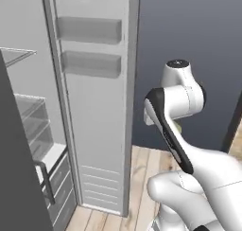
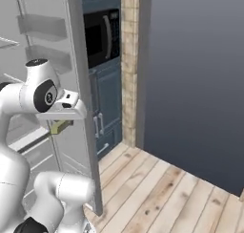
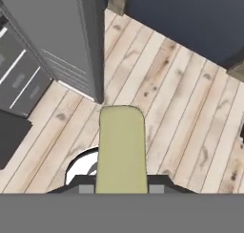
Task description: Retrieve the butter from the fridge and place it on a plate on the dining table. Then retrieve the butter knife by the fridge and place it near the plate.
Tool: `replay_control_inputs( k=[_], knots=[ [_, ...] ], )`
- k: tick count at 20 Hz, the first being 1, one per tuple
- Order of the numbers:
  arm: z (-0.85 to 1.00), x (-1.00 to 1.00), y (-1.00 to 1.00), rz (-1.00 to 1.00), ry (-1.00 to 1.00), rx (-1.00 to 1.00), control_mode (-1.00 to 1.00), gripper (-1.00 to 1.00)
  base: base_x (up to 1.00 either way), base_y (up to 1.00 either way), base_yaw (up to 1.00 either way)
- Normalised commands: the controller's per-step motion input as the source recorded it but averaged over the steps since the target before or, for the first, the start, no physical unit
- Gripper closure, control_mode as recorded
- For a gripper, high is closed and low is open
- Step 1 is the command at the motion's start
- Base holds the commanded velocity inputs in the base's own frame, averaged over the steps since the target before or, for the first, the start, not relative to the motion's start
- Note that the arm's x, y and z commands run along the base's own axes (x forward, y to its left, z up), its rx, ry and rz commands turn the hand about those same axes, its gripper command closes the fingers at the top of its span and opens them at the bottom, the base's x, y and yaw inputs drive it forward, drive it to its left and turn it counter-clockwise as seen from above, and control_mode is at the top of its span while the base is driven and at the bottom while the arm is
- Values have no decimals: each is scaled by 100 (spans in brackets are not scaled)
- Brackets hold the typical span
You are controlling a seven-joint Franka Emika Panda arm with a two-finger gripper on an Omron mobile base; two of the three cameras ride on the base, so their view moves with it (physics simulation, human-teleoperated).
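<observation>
The butter (image 3: 121,148) sits between our fingers, which are closed narrowly on its sides, so that the pale stick juts out ahead of the gripper (image 3: 121,189) over the wooden floor (image 3: 181,108). In the right base view we see the same stick (image 2: 60,126) poking out below the hand, just beside the open fridge door (image 2: 78,98).

We judge the step in hand to be the carry: the butter is out of the fridge (image 1: 33,130) and has yet to reach the plate on the dining table. To do it well, we should keep the hand level and the grip steady, since the stick is held near one end and most of its length hangs free; a sharp swing or bump could twist it loose.

The fridge door is the edge to mind. It stands open right next to the arm, its thin outer edge (image 3: 98,46) close to the butter's near corner, and the shelves (image 1: 90,31) on its inner face bulge toward us. Away from the fridge door the floor lies open, running out to a dark wall (image 2: 195,74) and a brick pillar (image 2: 128,65). We judge that backing away from the door and turning toward that free side gives the most room.
</observation>
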Motion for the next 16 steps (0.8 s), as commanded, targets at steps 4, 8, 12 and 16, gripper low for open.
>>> replay_control_inputs(
  k=[4,8,12,16],
  knots=[
    [0,0,0,0,0,0,100,100,-51,-5,-77],
    [0,0,0,0,0,0,100,100,-35,-5,-80],
    [0,0,0,0,0,0,100,100,-37,-13,-78],
    [0,0,0,0,0,0,100,100,-33,-34,-74]
  ],
)
